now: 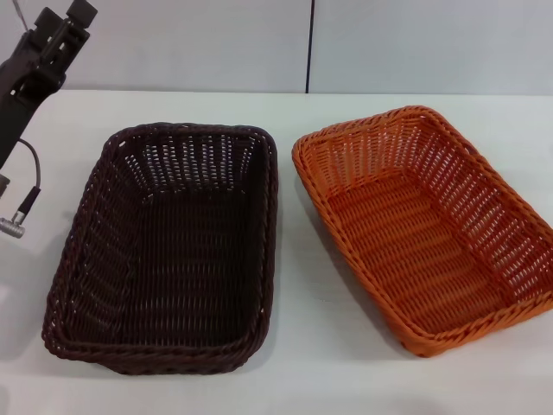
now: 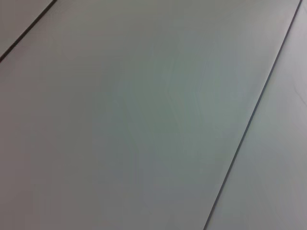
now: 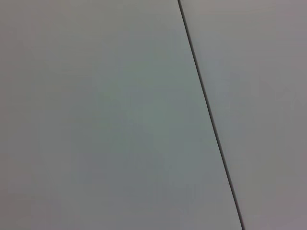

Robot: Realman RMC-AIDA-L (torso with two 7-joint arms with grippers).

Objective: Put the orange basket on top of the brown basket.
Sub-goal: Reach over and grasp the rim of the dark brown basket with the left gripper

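**Nothing stacked yet — both baskets sit apart on the table**

Near edge: your brown basket [image 1: 168, 251] lies flat on the white table [image 1: 302, 346], on the robot's left side. It is empty, open side up, with its long axis running away from you. Just beside it, with a strip of bare table between them, sits the orange basket [image 1: 428, 226] on the robot's right. It is also flat, empty and open side up, turned slightly so its far end angles toward the brown one. The rims do not touch.

Farther back: the left arm [image 1: 39, 65] hangs raised at the far left corner, well clear of both baskets. You see its dark body and a cable, but not the fingertips, so you cannot tell whether that gripper is open or closed. The right arm does not appear in the head view at all.

Beyond: both wrist views show only pale wall panels [image 2: 144, 120] with dark seams. No basket shows in them, and no fingers.

Judgement: the task is at its start. You have the whole job left: reach the orange basket, grip its rim, lift, carry it over the brown one, set it down nested on top.
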